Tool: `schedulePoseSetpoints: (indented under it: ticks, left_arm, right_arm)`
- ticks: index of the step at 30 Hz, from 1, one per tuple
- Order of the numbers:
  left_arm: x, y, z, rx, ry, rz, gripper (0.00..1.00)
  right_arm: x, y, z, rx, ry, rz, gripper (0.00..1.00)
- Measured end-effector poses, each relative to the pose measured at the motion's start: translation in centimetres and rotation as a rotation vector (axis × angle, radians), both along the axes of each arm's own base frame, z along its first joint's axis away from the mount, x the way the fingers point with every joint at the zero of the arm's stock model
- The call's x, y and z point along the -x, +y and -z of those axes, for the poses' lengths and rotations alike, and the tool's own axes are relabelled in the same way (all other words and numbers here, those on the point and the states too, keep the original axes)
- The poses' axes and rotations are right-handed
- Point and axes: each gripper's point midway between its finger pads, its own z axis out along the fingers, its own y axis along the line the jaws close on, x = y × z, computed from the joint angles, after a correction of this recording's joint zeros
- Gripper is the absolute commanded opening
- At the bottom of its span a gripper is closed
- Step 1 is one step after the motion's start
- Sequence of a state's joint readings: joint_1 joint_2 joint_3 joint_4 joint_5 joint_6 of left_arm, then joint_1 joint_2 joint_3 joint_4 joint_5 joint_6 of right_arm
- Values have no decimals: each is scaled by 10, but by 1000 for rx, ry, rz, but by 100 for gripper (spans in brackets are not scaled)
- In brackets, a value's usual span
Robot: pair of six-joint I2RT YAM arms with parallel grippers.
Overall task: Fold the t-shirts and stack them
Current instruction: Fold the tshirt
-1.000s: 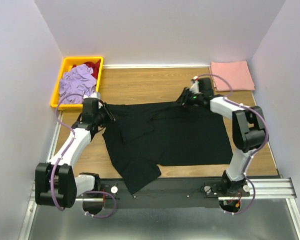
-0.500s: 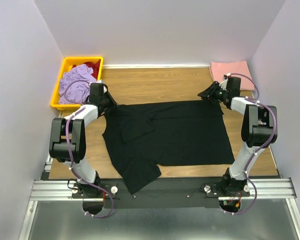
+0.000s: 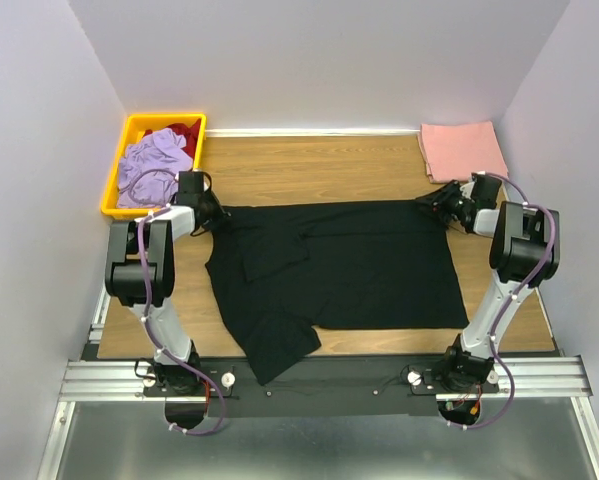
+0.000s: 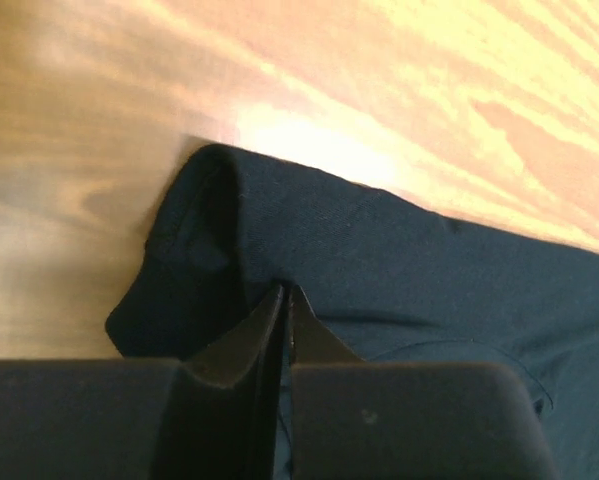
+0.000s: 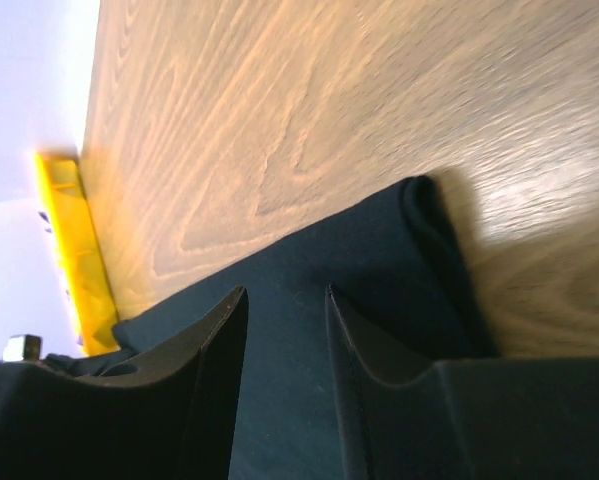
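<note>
- A big, soft black t-shirt (image 3: 349, 265) lies spread out flat in the middle of the brown wooden table (image 3: 309, 165). One sleeve pokes out toward the near edge.
- The left gripper (image 4: 285, 292) sits on the far left corner of the black t-shirt. Its two fingers are pressed almost together, and it looks like a little ridge of cloth is nipped between them.
- The right gripper (image 5: 285, 292) is low over the far right corner. Its fingers stand a bit apart and hold nothing yet.
- The shirt looks light, thin and floppy. It will sag and bend if you lift it, not stay stiff. I think the two far corners are the best places to grab, so it folds over evenly.
- Counting:
  - one black shirt
  - one pink folded t-shirt (image 3: 464, 150) at the far right corner of the table
  - one yellow plastic bin (image 3: 164, 118) at the far left
  - one crumpled lavender garment (image 3: 154, 165) and one red garment (image 3: 184, 130) inside the bin
  - two grippers
</note>
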State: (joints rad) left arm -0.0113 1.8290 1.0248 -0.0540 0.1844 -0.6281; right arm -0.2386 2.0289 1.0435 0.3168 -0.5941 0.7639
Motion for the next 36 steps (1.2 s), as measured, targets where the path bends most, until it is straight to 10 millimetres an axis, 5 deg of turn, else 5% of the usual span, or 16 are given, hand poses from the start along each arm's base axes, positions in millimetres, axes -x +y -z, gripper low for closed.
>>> schedulePoseSetpoints:
  ticks: [11, 19, 25, 27, 32, 36]
  left_arm:
    - [-59, 9, -8, -18, -19, -1, 13]
    - [-60, 12, -53, -87, -98, 3, 41]
    - [-12, -19, -125, -157, -235, 60, 58]
    - [18, -32, -138, -181, -255, 104, 61]
    - [89, -31, -111, -232, -136, 156, 61]
    - [147, -22, -82, -248, -18, 167, 61]
  right_arm:
    - [-28, -16, -2, -33, -36, 21, 47]
    - [-19, -20, -16, 14, -18, 10, 52]
    - [17, -10, -80, 164, -50, -3, 55]
    - [35, 11, -109, 253, -86, -27, 56]
    - [90, 89, -126, 371, -101, -187, 58]
    - [142, 112, -94, 444, 16, -271, 58]
